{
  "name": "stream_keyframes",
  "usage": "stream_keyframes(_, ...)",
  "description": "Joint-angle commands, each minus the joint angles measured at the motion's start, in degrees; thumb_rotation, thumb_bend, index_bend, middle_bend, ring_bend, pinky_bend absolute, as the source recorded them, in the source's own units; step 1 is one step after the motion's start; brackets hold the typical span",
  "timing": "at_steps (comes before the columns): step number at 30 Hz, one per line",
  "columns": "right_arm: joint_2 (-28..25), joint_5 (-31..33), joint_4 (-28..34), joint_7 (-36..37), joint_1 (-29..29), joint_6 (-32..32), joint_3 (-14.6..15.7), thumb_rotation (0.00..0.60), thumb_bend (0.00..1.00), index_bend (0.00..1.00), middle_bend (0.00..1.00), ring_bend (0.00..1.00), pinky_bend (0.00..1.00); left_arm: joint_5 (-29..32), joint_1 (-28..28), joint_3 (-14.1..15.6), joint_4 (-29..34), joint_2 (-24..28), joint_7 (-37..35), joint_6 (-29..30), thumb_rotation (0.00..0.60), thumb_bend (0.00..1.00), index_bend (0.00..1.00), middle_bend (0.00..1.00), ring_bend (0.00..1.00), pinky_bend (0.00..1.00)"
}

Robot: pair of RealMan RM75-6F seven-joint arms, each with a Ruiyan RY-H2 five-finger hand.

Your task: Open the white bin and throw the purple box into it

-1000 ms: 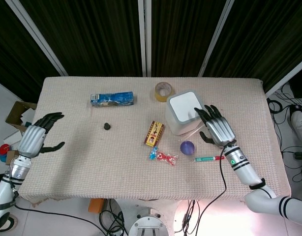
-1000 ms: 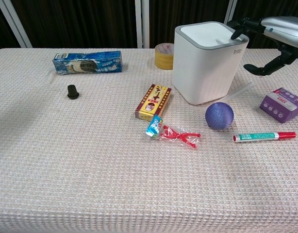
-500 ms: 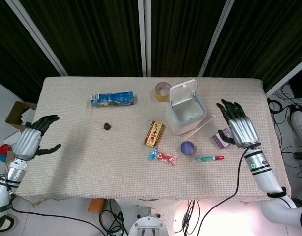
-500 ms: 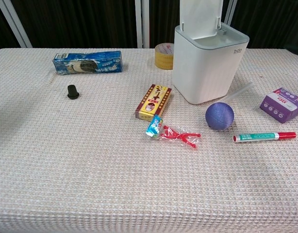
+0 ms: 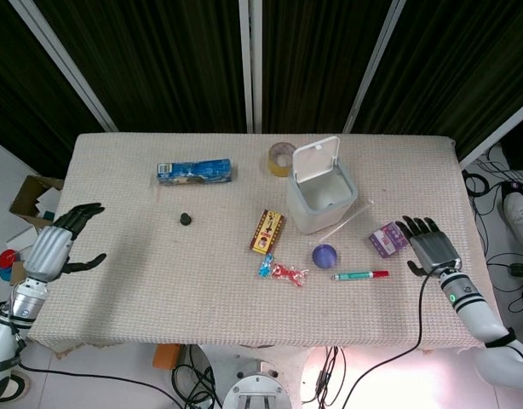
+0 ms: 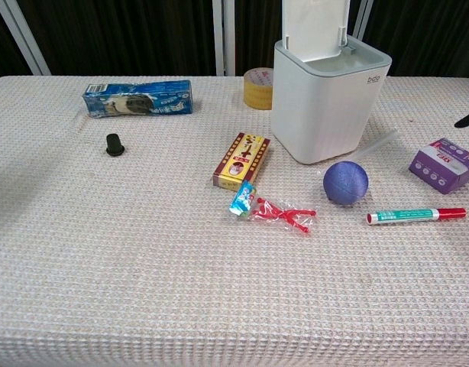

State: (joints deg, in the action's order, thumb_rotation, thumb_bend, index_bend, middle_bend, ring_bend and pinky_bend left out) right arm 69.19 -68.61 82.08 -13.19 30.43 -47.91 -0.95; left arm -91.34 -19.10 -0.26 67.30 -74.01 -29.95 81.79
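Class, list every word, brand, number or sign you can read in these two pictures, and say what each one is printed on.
"bdo": on the front upper rim of the white bin, small, and this reading is unsure.
Purple box: a red and white label, too blurred to read.
Blue packet: print too blurred to read.
Red and yellow box: characters too small to read.
Green and red marker: printing too small to read.

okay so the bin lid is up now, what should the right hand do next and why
Probably move the right hand a little toward the purple box and close on it. The white bin already stands with its lid up, the box lies untouched on the table beside that hand, and the hand is open and holds nothing.
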Motion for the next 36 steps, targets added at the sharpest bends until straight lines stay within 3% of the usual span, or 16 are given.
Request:
stream_keyframes(1,3.0,0.2,-2.9,-0.7,0.8,0.7,0.0,0.6,0.32,0.0,0.0,0.0,0.0,0.1,0.2,0.0,0.0,0.1,-0.2,0.1,0.599,0.21,0.15,0.13,0.13,0.25)
stream_keyframes(11,9.8,-2.1,-10.0,1.6,1.8,-0.6,-1.5,0.6,0.32,0.0,0.0,0.0,0.0,0.0,0.6,0.0,0.4,0.5,-0.2,0.2,0.6,0.21,0.15,0.13,0.13,0.25)
stream_keyframes(15,10.7,-2.6,-11.3,2.3,2.3,0.3,-1.6,0.6,0.33,0.0,0.1,0.0,0.0,0.0,0.6,0.2,0.0,0.5,-0.8,-0.4,0.596,0.21,0.15,0.13,0.13,0.25)
stream_keyframes(19,10.2,-0.6,-10.8,1.7,3.0,3.7,-1.3,0.6,0.34,0.02,0.21,0.0,0.0,-0.3,0.5,0.4,-0.5,0.4,-2.4,-0.9,0.494,0.21,0.14,0.13,0.13,0.25)
stream_keyframes(22,10.4,-0.4,-10.8,1.4,2.9,3.6,-1.2,0.6,0.35,0.2,0.3,0.01,0.0,-0.4,0.5,0.3,-1.0,0.2,-3.0,-0.8,0.48,0.21,0.14,0.13,0.13,0.25)
stream_keyframes(27,12.1,-5.2,-12.5,5.9,0.6,-5.9,-2.7,0.6,0.37,0.53,0.53,0.15,0.0,-0.4,0.6,0.3,-1.2,0.2,-3.1,-0.6,0.478,0.21,0.14,0.13,0.13,0.25)
stream_keyframes(36,7.8,-14.2,-6.1,16.1,-1.1,-21.0,-6.8,0.6,0.37,0.56,0.55,0.16,0.0,-0.5,0.9,0.2,-1.5,0.0,-3.5,-0.3,0.477,0.21,0.14,0.13,0.13,0.25)
